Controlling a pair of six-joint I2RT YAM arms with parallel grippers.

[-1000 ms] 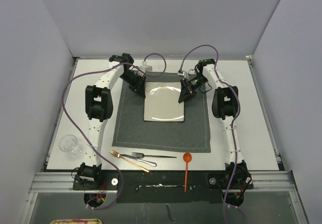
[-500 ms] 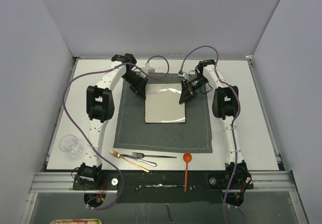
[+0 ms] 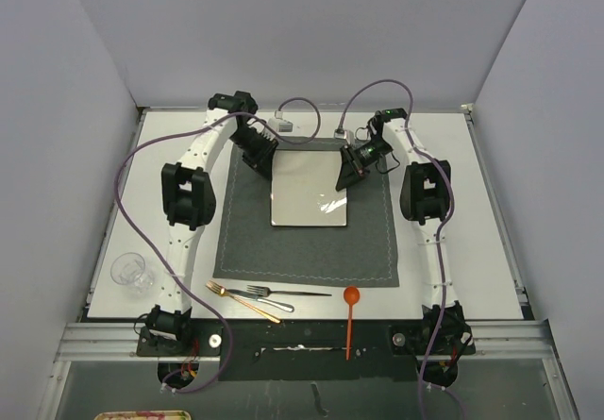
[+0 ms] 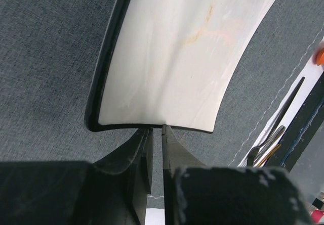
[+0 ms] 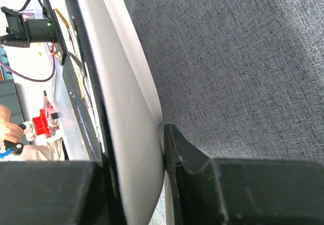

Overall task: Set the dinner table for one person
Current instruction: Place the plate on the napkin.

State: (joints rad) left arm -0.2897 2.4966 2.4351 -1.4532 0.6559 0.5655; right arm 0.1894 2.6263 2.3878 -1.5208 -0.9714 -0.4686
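My left gripper (image 4: pixel 157 130) was clamped on the left edge of the plate (image 3: pixel 309 193), and my right gripper (image 5: pixel 161 129) on its right edge near the far corner. The plate was over the placemat's (image 3: pixel 241 241) far half, mid dinner table (image 3: pixel 472 212).

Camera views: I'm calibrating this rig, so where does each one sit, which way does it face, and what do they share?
Top external: fixed above and behind the arm bases, looking down at the table; both arms show whole, with the left gripper and right gripper on the plate.
Left wrist: on the left wrist, looking along its fingers across the plate towards the cutlery.
Right wrist: on the right wrist, looking along the plate's edge, pinched by its own fingers.
Shared: both wrist views show the plate and the grey placemat.
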